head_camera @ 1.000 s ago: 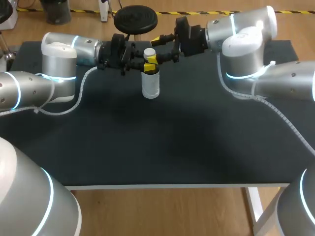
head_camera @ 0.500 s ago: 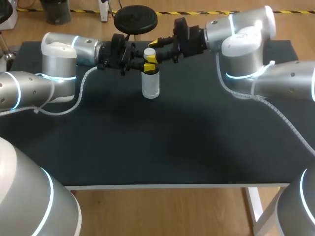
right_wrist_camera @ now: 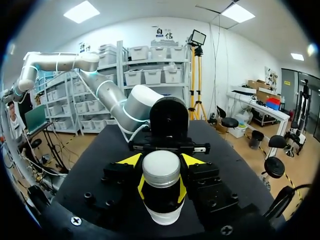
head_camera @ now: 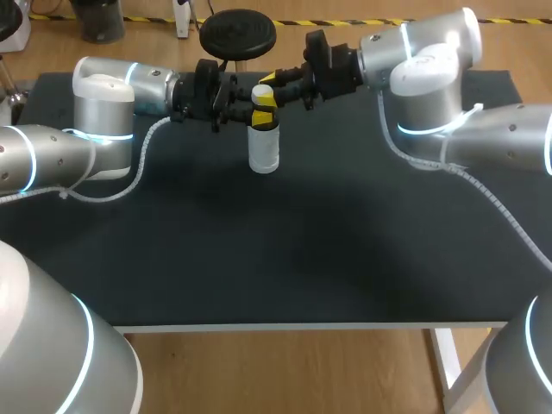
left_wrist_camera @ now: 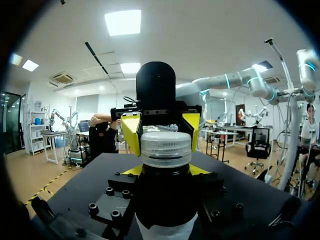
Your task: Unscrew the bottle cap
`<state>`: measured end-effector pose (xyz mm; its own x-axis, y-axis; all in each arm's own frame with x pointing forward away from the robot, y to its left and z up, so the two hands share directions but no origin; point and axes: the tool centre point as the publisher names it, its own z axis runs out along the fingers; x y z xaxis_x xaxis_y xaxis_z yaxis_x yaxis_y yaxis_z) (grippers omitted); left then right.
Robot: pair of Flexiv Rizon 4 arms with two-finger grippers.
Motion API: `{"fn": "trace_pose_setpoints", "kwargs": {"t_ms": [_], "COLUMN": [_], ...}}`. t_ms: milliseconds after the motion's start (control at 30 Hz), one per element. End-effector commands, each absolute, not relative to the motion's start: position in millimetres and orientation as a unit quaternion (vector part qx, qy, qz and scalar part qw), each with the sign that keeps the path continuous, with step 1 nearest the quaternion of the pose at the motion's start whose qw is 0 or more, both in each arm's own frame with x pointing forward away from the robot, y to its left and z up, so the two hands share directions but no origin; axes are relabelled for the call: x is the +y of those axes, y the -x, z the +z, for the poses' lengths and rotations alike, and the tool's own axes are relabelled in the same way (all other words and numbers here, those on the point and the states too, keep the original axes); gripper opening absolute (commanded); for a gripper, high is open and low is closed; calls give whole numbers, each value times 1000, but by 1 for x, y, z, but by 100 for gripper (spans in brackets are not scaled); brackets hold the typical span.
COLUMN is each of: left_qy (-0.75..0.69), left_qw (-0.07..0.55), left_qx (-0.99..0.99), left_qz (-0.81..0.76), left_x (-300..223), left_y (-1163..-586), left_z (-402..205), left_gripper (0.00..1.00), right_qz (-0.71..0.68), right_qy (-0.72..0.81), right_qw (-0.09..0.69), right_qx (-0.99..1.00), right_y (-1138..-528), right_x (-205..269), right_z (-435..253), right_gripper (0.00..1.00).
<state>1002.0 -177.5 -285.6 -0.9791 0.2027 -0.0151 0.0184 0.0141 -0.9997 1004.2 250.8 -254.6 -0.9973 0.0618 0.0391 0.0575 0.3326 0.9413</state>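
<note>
Head view places the bottle upright on the table, left of centre and close to the far edge. The left gripper is closed on the bottle's neck directly under the cap. The right gripper brackets the cap from the opposite side; it has clamped the cap. Likely faults: an off-centre clamp would push the bottle sideways in the left gripper's hold. A weak neck hold would let the bottle turn with the cap, so the thread would not release. The two grippers' yellow tips sit one just above the other, so a wrist rotation could foul them. Clearance is tight here — the two wrists face each other with only the bottle between. The far edge is near, so a dropped cap could roll off it. Open table lies on the near side, well apart from both arms — the safer direction for withdrawal.
</note>
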Motion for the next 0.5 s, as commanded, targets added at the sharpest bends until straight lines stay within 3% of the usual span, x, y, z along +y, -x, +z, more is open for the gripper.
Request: {"fn": "trace_pose_setpoints", "kwargs": {"t_ms": [33,500], "left_qy": [80,80], "left_qw": [68,68], "left_qx": [-708,-708], "left_qz": [698,698], "left_x": [-177,-177], "left_y": [-1004,-1004], "left_z": [-287,-287], "left_gripper": [0,0], "right_qz": [576,558], "right_qy": [-23,114], "right_qw": [-8,-99], "right_qx": [817,816], "right_y": [-1007,-1011], "right_x": [250,246], "right_z": [-255,-253], "right_gripper": [0,0]}}
